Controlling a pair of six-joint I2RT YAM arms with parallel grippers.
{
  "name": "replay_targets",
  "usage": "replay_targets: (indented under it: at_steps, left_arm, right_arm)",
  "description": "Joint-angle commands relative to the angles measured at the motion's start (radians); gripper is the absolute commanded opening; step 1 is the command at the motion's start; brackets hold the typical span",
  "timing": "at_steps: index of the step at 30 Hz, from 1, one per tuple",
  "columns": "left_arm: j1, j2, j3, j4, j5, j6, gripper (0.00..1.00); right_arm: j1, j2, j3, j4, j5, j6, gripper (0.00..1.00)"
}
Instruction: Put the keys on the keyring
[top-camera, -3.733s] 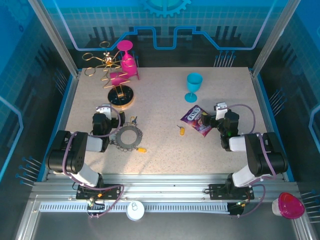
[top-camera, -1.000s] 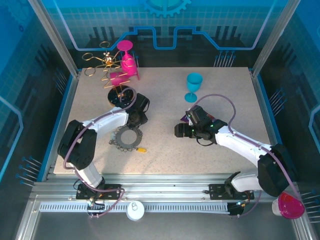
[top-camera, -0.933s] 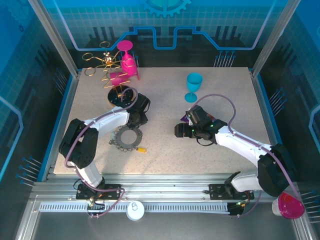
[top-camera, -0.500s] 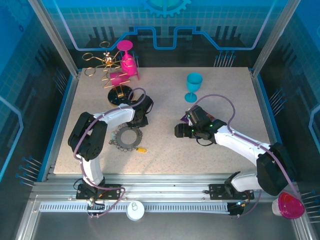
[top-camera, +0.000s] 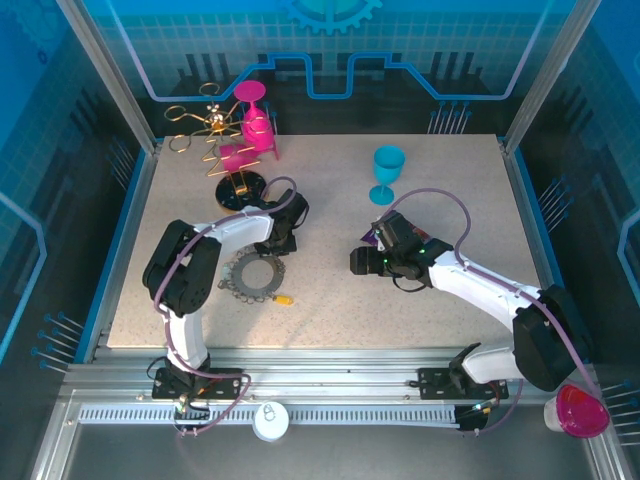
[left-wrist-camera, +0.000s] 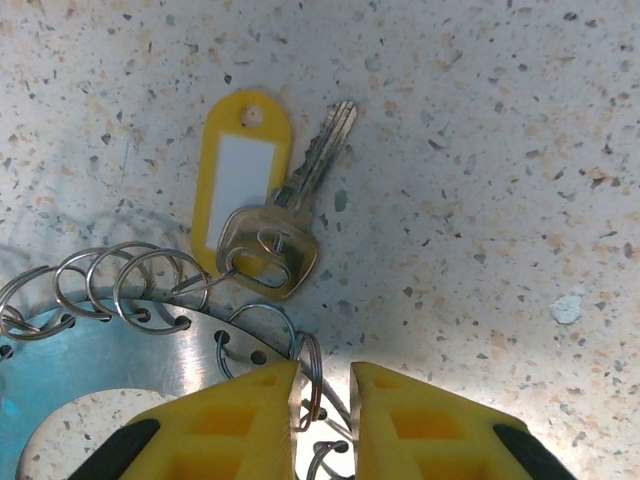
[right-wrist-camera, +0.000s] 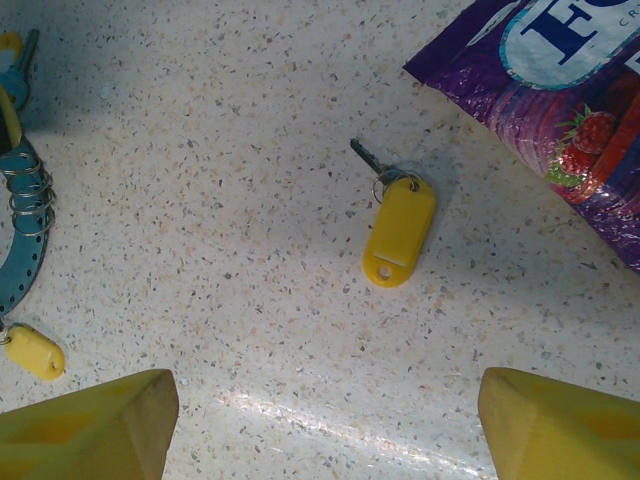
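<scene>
Speckled worktop (top-camera: 400, 300). Your left pincer (left-wrist-camera: 322, 400) is nearly shut around a small split ring (left-wrist-camera: 311, 375) on the keyring (left-wrist-camera: 110, 350) edge, not visibly clamped. Your right pincer (right-wrist-camera: 325, 425) gapes wide and empty. The loose key (right-wrist-camera: 398, 230) lies mid-frame straight ahead of it, long axis near upright, blade end upper left. The right arm is nearer.

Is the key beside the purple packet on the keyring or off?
Off: the key lies loose on the table, apart from the keyring.

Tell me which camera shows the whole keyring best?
The top external view: nearly the full loop of the keyring shows. The left wrist view catches one arc, close up; the right wrist view, a sliver at its left edge.
</scene>
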Motion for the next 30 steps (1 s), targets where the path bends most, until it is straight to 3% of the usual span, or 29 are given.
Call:
replay_targets:
  at_steps: [1, 13, 20, 24, 30]
  left_arm:
    - [-0.005, 0.013, 0.024, -0.032, -0.024, 0.019, 0.18]
    - [-0.006, -0.015, 0.021, -0.025, -0.061, 0.049, 0.00]
    - [-0.012, -0.214, -0.076, 0.097, -0.076, 0.189, 0.00]
    - [-0.014, -0.358, -0.152, 0.197, 0.017, 0.375, 0.00]
    - [-0.013, -0.570, -0.267, 0.344, 0.291, 0.683, 0.00]
  right_arm:
    - [0.011, 0.001, 0.023, -0.010, 0.009, 0.017, 0.79]
    - [0.011, -0.014, 0.026, -0.016, 0.019, 0.015, 0.78]
    - [0.009, -0.061, 0.033, -0.044, 0.028, -0.011, 0.79]
    - [-0.001, -0.104, 0.033, -0.052, 0.008, -0.050, 0.79]
    - [-0.055, -0.202, 0.033, -0.086, -0.038, -0.172, 0.78]
